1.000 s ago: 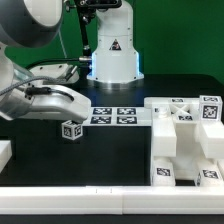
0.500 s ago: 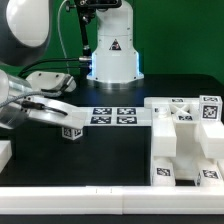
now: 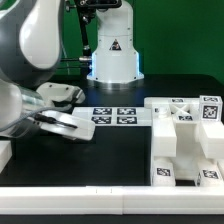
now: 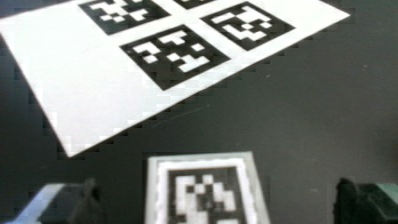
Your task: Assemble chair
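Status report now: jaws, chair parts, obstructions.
Gripper open, holding nothing. Small tagged chair block between the jaws, ungrasped. Other chair parts grouped at exterior view's right. Nothing in the way.

A black table top (image 3: 110, 160) is seen, edged at the front by a white border strip (image 3: 100, 203). The marker board (image 3: 115, 117) is laid flat on it near the middle. White chair parts (image 3: 185, 145) are clustered on the exterior view's right. In the wrist view, a small tagged block (image 4: 205, 190) is found just beside the board.
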`<state>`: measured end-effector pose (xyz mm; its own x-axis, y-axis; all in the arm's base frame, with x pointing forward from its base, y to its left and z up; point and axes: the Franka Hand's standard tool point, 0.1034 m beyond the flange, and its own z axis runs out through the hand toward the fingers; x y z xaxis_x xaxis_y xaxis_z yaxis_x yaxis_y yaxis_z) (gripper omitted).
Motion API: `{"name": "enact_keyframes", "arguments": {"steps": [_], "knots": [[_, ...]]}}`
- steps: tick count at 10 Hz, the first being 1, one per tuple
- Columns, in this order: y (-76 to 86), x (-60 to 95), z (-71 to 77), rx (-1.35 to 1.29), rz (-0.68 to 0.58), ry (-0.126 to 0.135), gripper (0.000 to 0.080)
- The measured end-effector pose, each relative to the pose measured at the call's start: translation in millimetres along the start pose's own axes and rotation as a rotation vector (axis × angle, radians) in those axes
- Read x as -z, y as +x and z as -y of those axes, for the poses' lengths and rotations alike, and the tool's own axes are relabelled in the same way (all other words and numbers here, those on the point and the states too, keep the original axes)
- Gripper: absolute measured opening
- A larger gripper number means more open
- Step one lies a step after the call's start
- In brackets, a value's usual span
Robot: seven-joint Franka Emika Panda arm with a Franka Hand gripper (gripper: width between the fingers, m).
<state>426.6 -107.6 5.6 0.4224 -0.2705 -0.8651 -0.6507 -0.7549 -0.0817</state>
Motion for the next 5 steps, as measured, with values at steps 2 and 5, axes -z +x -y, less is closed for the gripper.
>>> {"name": "enact_keyframes", "arguments": {"steps": [2, 5], "knots": [[0.8, -0.2, -0.1, 0.001, -0.003, -0.001, 0.0647], [0.9, -0.6, -0.1, 0.001, -0.002, -0.001, 0.0343]]}}
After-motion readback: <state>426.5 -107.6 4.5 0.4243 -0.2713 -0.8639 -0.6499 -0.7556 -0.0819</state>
